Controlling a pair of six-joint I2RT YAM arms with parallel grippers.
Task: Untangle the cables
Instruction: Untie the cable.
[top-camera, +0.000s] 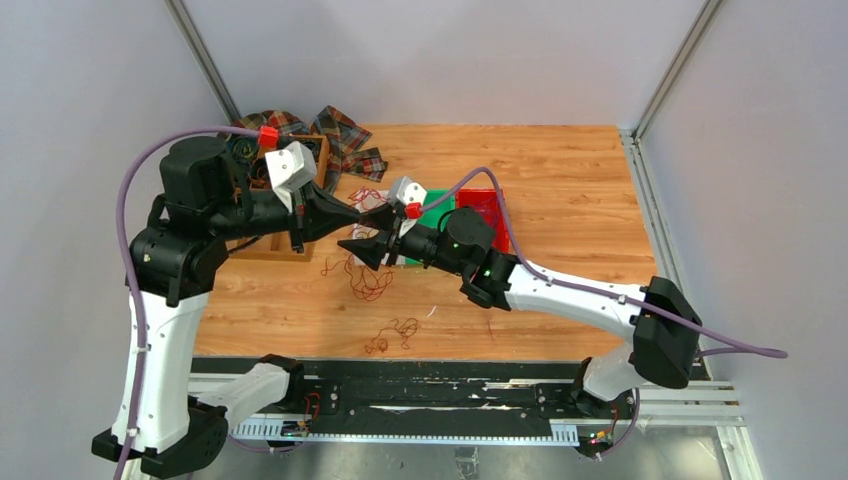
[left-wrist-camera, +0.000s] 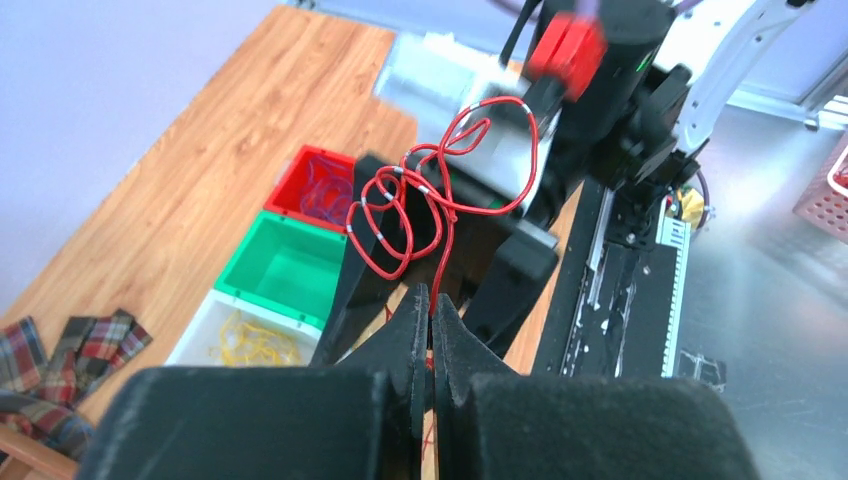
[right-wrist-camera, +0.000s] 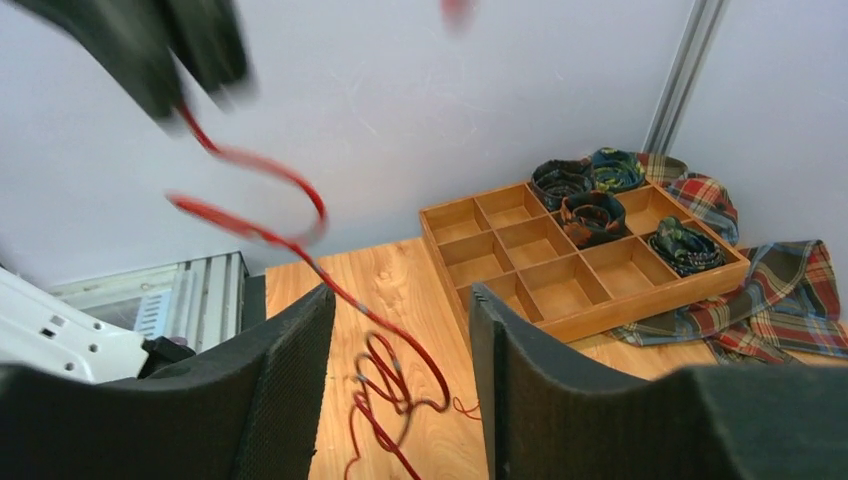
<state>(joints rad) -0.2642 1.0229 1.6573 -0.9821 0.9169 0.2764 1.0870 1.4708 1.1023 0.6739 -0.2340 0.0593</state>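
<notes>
- The cables (left-wrist-camera: 440, 200) being worked on were a red tangle of loops hanging in the air over the middle of the desk (top-camera: 560, 190), with one strand running down into the left jaws
- Judged thin, limp and very light, it would sag and snag on itself; a free end or an outer loop looked a better hold than the knotted middle, with a slow pull
- Left jaws were pinched shut on that single red strand
- Right jaws stood wide, a strand passing between them; I could not tell whether it touched either one
- Two more red-brown clumps lay on the desk at 6 o'clock of the jaws, the nearer clump (top-camera: 368, 280) and the farther clump (top-camera: 393, 335)
- At 3 o'clock stood three bins: the red bin (left-wrist-camera: 300, 165) with purple wire, the green bin (left-wrist-camera: 250, 255), and the white bin (left-wrist-camera: 195, 335) with yellow wire
- At 10 o'clock sat one wooden tray (right-wrist-camera: 600, 320) holding four fabric rolls (right-wrist-camera: 592, 215)
</notes>
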